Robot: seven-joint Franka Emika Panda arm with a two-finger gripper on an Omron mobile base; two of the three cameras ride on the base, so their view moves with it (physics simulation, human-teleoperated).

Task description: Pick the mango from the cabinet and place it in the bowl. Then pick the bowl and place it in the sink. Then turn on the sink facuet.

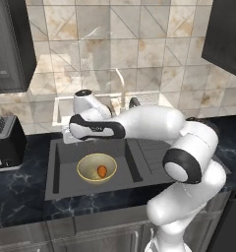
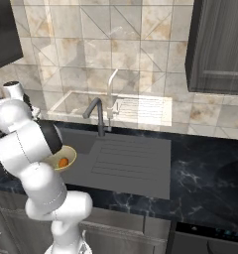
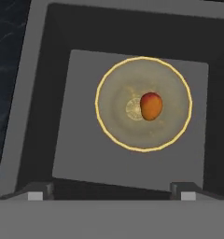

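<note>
One mango [image 3: 151,106] resting inside bowl [image 3: 114,135], just off its centre, bowl standing on floor of sink [image 3: 76,154]. Both lying straight below gripper [image 3: 109,192], well apart from its fingertips [image 3: 35,194], seen from above through hand view. Jaws spread wide, holding nothing, touching nothing. Sink facuet [image 2: 97,115] upright behind basin, at counter [image 2: 205,163] edge.
</note>
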